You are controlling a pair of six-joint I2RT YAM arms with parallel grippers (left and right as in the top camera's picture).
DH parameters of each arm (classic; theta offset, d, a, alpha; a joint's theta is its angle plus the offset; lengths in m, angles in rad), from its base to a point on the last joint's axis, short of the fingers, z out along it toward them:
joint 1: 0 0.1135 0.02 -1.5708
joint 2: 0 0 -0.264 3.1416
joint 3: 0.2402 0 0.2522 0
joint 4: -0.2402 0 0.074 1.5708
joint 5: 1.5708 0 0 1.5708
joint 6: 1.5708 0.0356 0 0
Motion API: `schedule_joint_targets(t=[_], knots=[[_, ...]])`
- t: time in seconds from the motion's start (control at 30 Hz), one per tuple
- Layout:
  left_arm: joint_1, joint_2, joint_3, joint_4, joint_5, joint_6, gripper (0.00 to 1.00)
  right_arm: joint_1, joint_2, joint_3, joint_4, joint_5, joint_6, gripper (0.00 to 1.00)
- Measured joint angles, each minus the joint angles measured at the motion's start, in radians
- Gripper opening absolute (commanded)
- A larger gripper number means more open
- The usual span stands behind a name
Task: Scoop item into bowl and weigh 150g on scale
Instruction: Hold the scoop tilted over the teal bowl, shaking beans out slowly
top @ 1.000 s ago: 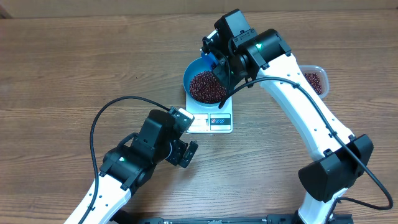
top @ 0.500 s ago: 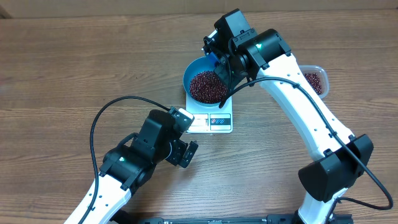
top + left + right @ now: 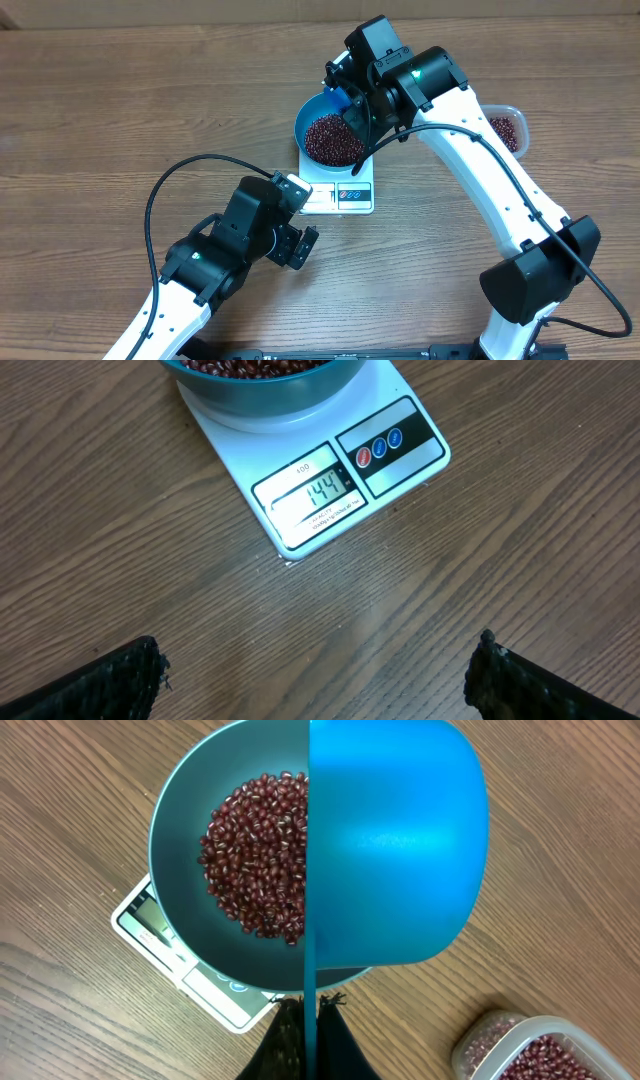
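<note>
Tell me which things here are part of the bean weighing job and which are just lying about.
In the job: red-brown beans, blue bowl, white kitchen scale, blue scoop in the shut right gripper, clear tub of beans.
Lying about: none seen; the open left gripper just hangs over the wooden table.

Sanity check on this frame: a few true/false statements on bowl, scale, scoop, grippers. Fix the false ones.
1. The bowl sits on the scale. True.
2. The scale's display shows 150. False: it reads 144.
3. The right gripper is shut on the scoop, which hangs over the bowl. True.
4. The left gripper holds the tub. False: it is open and empty, over the table in front of the scale.
5. The tub has beans in it. True, as does the bowl.
</note>
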Motion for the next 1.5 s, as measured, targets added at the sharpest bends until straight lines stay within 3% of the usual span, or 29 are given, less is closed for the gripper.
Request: schedule_joint_targets(t=[1.5], knots=[[0.000, 0.000, 0.000, 0.000, 0.000, 0.000, 1.00, 0.000, 0.000, 0.000, 0.019, 0.078, -0.029, 0.04]])
